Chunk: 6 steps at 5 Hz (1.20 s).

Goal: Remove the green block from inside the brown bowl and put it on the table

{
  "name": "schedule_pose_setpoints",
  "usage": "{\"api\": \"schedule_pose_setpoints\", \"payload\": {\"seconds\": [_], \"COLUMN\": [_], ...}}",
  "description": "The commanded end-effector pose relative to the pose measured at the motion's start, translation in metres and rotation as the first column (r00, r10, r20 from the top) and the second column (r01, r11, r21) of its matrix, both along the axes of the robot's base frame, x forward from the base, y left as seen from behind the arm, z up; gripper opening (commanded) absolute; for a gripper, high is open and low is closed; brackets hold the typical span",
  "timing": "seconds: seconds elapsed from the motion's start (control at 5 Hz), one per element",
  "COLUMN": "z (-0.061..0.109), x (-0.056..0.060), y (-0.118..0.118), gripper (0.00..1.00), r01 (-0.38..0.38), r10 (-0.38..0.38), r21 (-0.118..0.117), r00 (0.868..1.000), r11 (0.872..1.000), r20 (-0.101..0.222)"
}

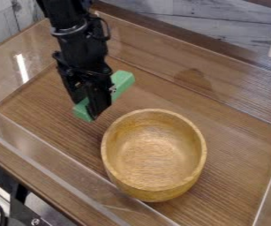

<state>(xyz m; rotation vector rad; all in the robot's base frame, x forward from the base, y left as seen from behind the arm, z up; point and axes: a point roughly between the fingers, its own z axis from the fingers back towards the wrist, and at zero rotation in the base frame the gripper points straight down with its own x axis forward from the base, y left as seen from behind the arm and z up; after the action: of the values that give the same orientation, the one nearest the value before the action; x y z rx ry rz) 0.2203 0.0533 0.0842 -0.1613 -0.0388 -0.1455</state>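
"Beside the brown bowl point(154, 177), on its left in the view, what is there, and how many of each thing?"

"One claw, mine point(93, 102), black and reaching down from the upper left. It is pinched on one green block point(122, 82). I count one bowl too, round, thick-walled and light brown, at the lower middle of the view. All of this is at one wooden table point(208, 132)."

"So where exactly is the block?"

"Outside the bowl, near its upper left rim, in my grip. It slants, with one end toward the upper right and the other toward the lower left. I cannot tell whether its lower end touches the tabletop."

"What is hidden from us?"

"The middle of the block, behind my dark fingers, so green shows on both sides of them. My fingertips blend into one another, and their edges are hard to make out. The top edge of the view cuts off my arm."

"And around the edges?"

"Dark cables point(19, 208) at the lower left, partly cut off; I cannot count them surely. Clear walls border the table, and their glare makes the left side hard to read."
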Motion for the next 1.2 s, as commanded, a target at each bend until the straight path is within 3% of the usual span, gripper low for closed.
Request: {"api": "schedule_pose_setpoints", "payload": {"seconds": [0.0, 1.0], "z": [0.0049, -0.0008], "x": [0.0065, 0.0116], "y": [0.0002, 0.007], "gripper": [0.0, 0.0], "r01": [0.011, -0.007], "r10": [-0.012, 0.007], "r21": [0.024, 0.009], "r00": [0.999, 0.999], "r11": [1.0, 1.0], "r20": [0.046, 0.037]}}
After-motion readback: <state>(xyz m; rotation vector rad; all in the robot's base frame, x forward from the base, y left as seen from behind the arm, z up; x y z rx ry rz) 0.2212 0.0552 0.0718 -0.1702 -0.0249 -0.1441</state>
